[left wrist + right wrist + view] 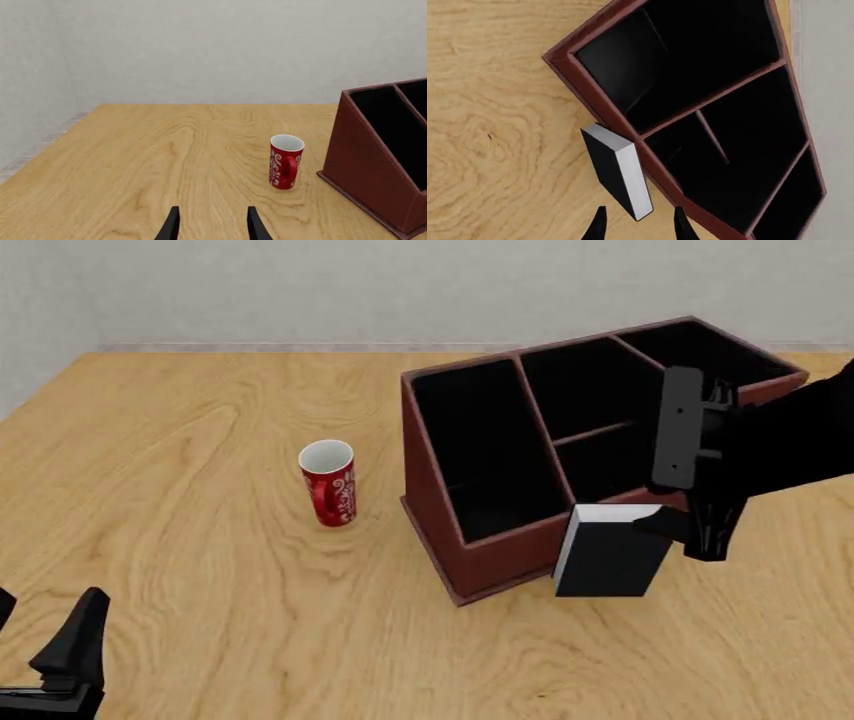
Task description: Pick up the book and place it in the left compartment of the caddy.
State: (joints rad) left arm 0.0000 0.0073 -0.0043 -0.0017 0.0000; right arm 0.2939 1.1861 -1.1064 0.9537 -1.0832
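Observation:
The black book [611, 552] with white page edges stands upright against the low front wall of the reddish-brown caddy [501, 560], below the divider beside the left compartment [481, 440]. Whether it rests on the table I cannot tell. My right gripper [681, 528] hovers at the book's upper right corner. In the right wrist view its fingers [599, 226] are spread wide, with the corner of the book [620, 172] between them but not pinched; the left compartment [680, 60] lies beyond. My left gripper [212, 227] is open and empty near the table's front left [60, 660].
A red mug [328, 483] with a white pattern stands upright left of the caddy, also visible in the left wrist view [285, 161] beside the caddy's slanted side wall [363, 170]. A grey wall borders the table's far edge.

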